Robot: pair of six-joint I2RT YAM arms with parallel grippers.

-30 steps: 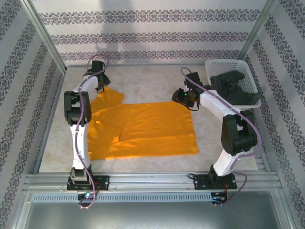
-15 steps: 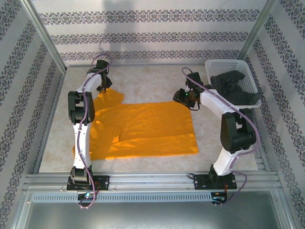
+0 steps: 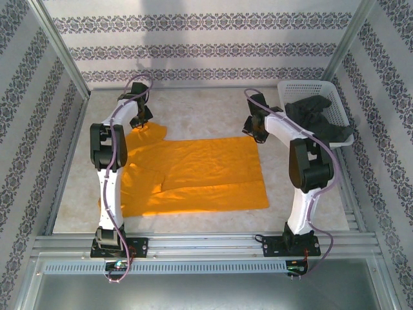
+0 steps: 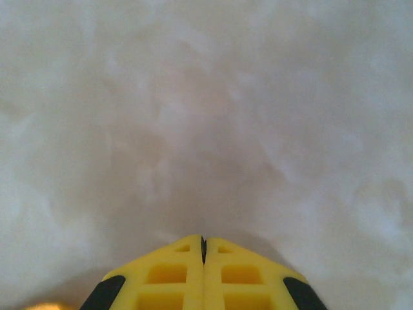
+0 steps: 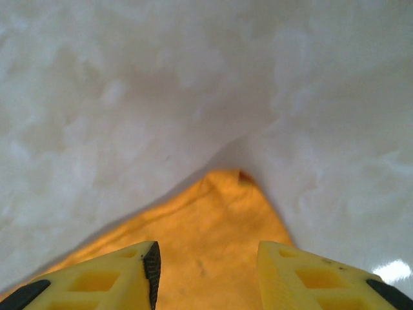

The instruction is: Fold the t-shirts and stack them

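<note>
Orange shirt (image 5: 216, 239) corner — open table (image 5: 129, 77) beyond

**No readable text anywhere**

Went over all three views and honestly there's no lettering, label, brand or number I can make out. The wallpaper (image 3: 206, 51) bands are ornamental pattern, not writing. The orange-yellow t-shirt (image 3: 206, 168) is plain cloth with no print showing. There's a small lit board (image 3: 119, 265) by the left arm's base, but it's too tiny to read anything off it.

Arms (image 3: 106, 187) white, black joints, purple cables (image 3: 117, 139); yellow jaws, black corners.
</note>
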